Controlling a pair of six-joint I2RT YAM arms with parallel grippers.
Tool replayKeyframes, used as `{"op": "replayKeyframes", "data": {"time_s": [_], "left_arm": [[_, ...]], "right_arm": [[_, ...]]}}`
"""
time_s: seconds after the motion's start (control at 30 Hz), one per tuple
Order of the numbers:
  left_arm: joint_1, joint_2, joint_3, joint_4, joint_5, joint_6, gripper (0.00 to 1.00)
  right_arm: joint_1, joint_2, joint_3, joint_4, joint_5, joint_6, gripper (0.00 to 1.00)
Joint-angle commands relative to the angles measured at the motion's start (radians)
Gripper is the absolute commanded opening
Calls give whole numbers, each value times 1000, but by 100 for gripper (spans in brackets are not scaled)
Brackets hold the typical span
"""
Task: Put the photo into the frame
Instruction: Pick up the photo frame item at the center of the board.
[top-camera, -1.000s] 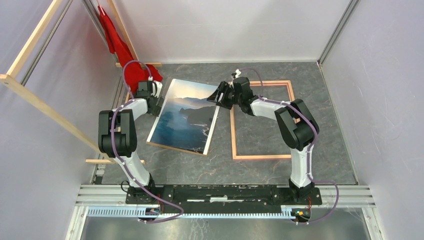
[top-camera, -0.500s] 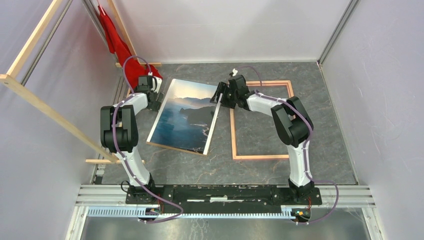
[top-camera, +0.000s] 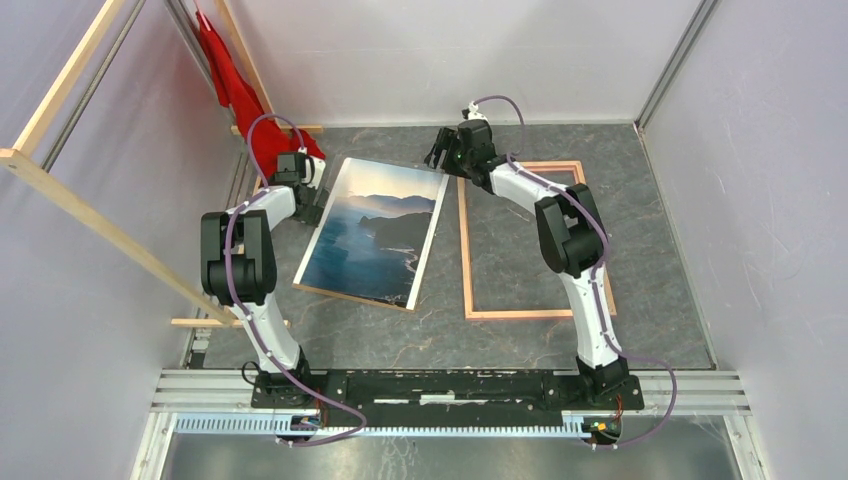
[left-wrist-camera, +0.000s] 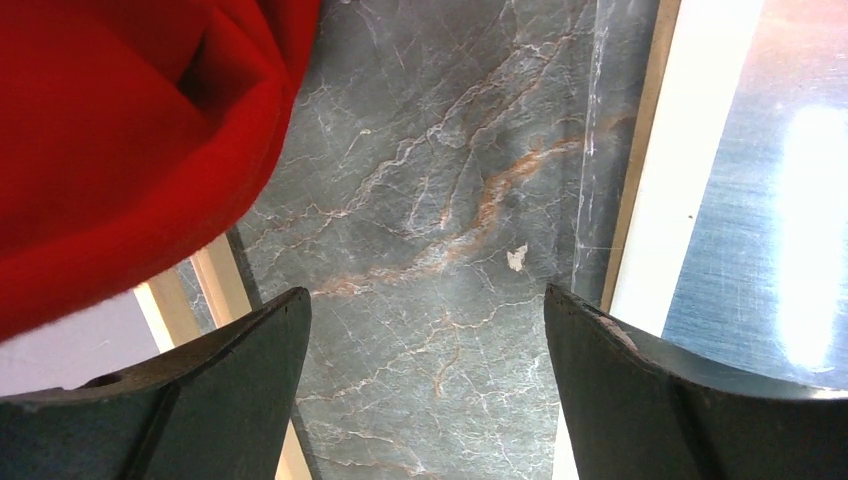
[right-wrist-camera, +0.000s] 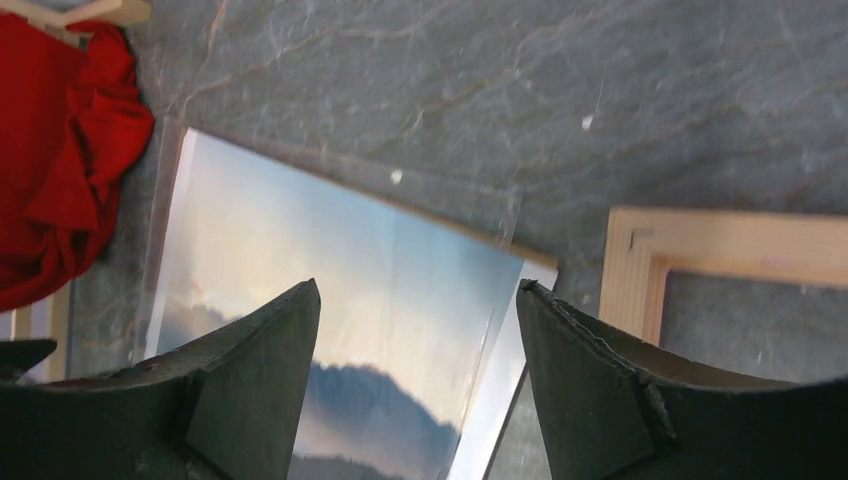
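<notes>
Since a second ago the right gripper (top-camera: 440, 152) has drawn away from the photo's (top-camera: 370, 235) right edge toward the far edge of the counter (top-camera: 660, 250), and the right arm is stretched out longer. The print lay flat then and still does. The left gripper (top-camera: 312, 205) has hardly shifted.

The photo rests picture-side up, left of the counter's centre and nearer the far-left corner, turned a little clockwise. A thin tan edge (top-camera: 350, 296) shows under its near side. The frame (top-camera: 520, 313) lies flat right of centre with its pale wood side up and bare counter inside its rails. The photo's far-right corner sits just beside the frame's far-left corner without touching, and the gap widens toward the near edge.

In the right wrist view the right gripper (right-wrist-camera: 417, 300) hangs above that corner of the photo (right-wrist-camera: 330, 270) with its fingers spread and nothing between them, and the frame's (right-wrist-camera: 720, 245) corner lies off to one side. The left gripper (left-wrist-camera: 425, 300) is likewise spread wide and holds nothing. It hovers over bare counter between the red cloth (left-wrist-camera: 120, 130) and the photo's (left-wrist-camera: 760, 200) white-bordered left edge.

The red cloth (top-camera: 265, 130) hangs down at the far-left corner.
</notes>
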Motion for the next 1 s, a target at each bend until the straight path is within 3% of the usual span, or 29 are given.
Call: {"op": "replayKeyframes", "data": {"time_s": [0.0,0.37,0.7,0.97], "left_arm": [[3,-12,0,-13,40,-11,92],[0,1,-27,-7,39,12,91],[0,0,-36,4,50,12,91],[0,23,-48,21,58,13,90]], "right_arm": [[-11,98,125,32,17,-27,79],[-11,183,189,55,29,-27,79],[-10,258,287,-43,96,-5,77],[-11,253,228,31,-15,63,76]]}}
